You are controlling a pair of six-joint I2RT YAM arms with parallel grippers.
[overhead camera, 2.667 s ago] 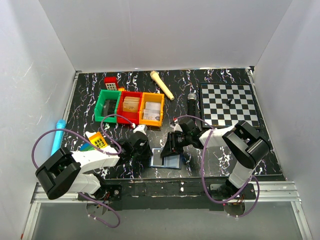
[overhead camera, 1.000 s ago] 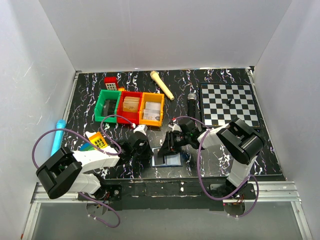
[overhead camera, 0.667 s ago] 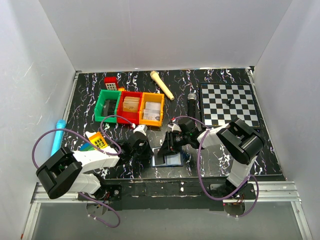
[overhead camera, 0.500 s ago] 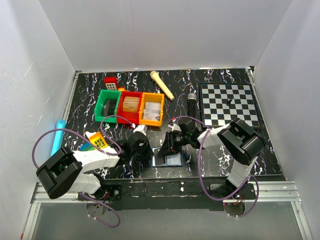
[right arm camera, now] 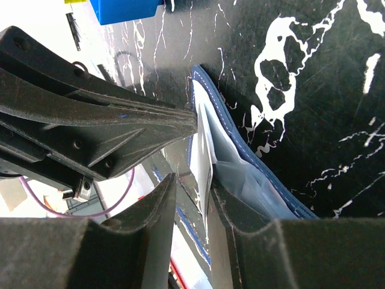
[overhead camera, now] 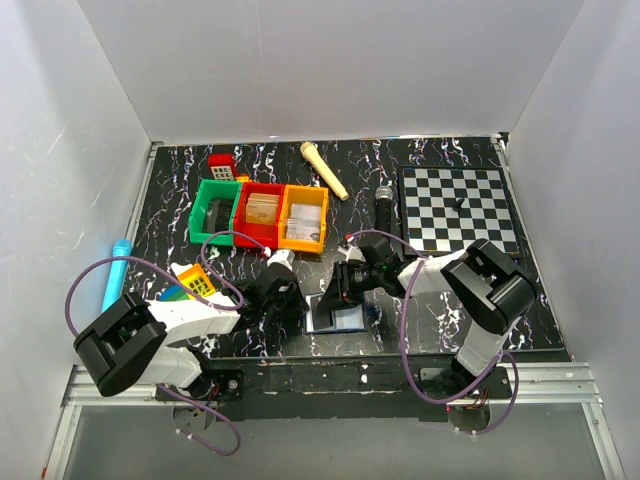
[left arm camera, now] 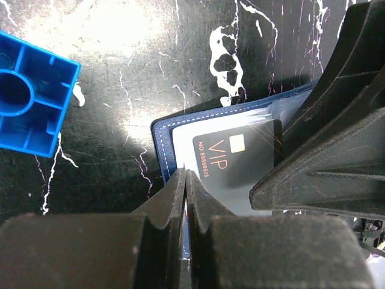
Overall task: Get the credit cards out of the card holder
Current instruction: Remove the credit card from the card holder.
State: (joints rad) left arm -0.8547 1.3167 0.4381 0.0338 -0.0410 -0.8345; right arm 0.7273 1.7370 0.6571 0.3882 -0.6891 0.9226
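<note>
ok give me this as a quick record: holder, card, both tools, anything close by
card holder: lying open, lighter inside showing
card: black, marked VIP, tucked in the holder
left tool: shut on one edge of the holder
right tool: fingers narrowly apart around a pale inner leaf of the holder; grip unclear
blue block: beside the holder, not touching it

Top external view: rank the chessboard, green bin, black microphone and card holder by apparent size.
1. Chessboard, clearly the largest.
2. Green bin.
3. Card holder and black microphone: not ranked. The holder is partly hidden, and the microphone is long but thin.
</note>
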